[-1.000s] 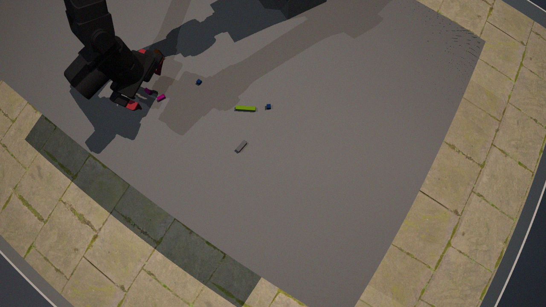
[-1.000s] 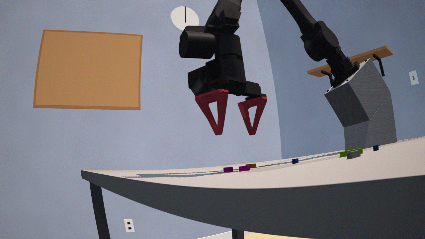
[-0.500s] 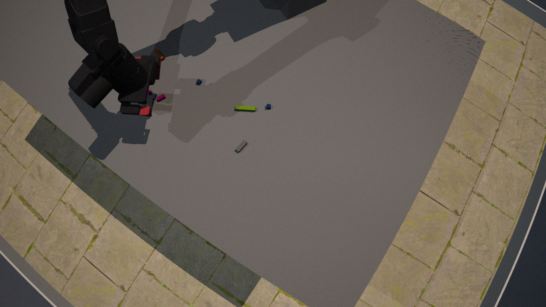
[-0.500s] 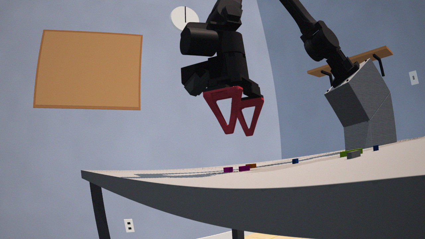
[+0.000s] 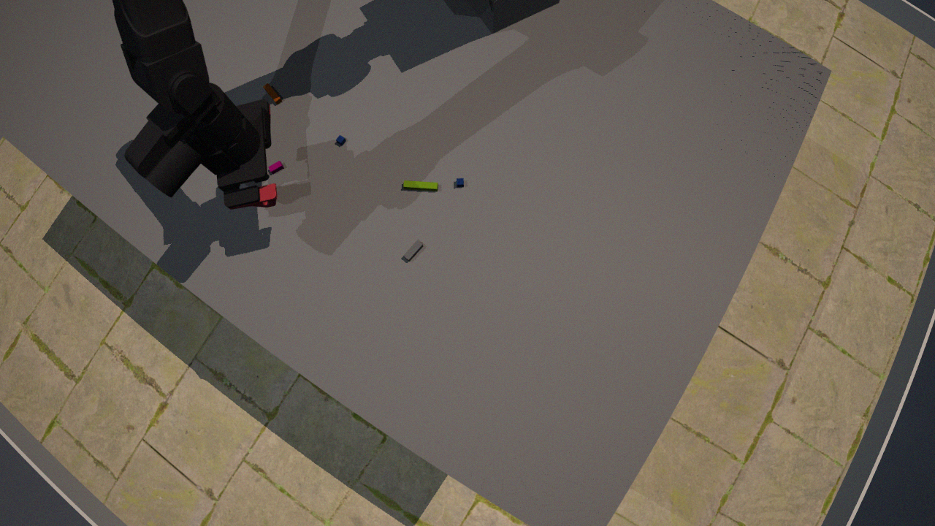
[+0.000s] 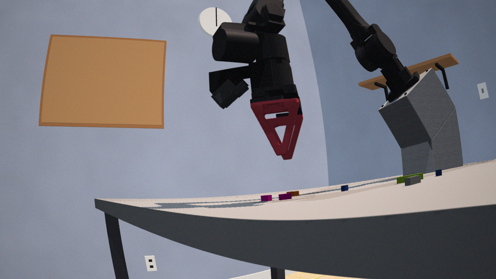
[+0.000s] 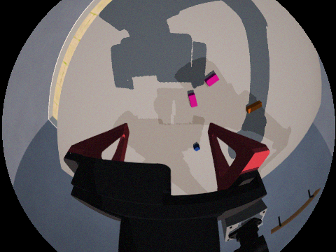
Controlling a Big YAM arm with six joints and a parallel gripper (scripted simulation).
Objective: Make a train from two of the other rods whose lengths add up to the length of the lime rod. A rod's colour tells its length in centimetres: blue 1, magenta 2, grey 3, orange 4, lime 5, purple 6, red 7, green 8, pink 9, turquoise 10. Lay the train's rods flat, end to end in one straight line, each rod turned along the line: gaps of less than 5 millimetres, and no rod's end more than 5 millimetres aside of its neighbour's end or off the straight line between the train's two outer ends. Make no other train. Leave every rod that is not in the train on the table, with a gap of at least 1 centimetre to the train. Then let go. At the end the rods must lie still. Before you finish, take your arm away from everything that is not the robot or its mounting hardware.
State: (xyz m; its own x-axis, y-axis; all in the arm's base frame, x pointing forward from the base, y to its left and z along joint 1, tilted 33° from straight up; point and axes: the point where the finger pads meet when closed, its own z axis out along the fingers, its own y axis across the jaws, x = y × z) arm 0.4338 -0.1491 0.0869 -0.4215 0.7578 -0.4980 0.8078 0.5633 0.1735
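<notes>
above the table (image 5: 523,294) (image 6: 312,239) (image 7: 87,105), two fingers (image 5: 260,153) (image 6: 284,155) spread fully, holding nothing; two magenta rods (image 6: 275,197) (image 7: 192,99).

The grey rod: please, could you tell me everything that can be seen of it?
The grey rod is a short, plain, straight block with flat faces and sharp edges, one solid colour, matt-looking; its material I cannot tell. It lies flat on the table, set diagonally in the top view, below the lime rod. Nothing but the table touches it.
</notes>
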